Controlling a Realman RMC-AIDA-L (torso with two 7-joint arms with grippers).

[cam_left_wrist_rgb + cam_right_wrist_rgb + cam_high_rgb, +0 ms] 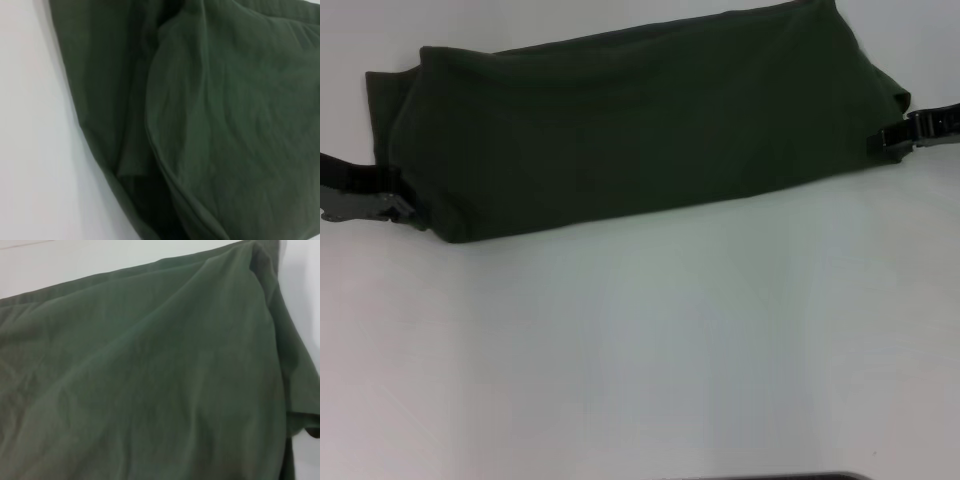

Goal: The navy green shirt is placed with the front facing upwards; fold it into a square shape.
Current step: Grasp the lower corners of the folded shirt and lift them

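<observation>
The navy green shirt [640, 130] lies across the far part of the white table as a long folded band, plain green side up, with no lettering showing. My left gripper [402, 208] is at its left end near the front corner, shut on the cloth there. At the right end my right gripper [878, 142] is closing on the shirt's edge, still open. Both wrist views are filled with the green fabric [225, 125] [150, 380], in folds and layers, and show no fingers.
The white table [640, 360] stretches bare from the shirt to the near edge. A dark strip [770, 476] shows at the bottom edge of the head view. A flap of the shirt [382, 105] sticks out behind the left end.
</observation>
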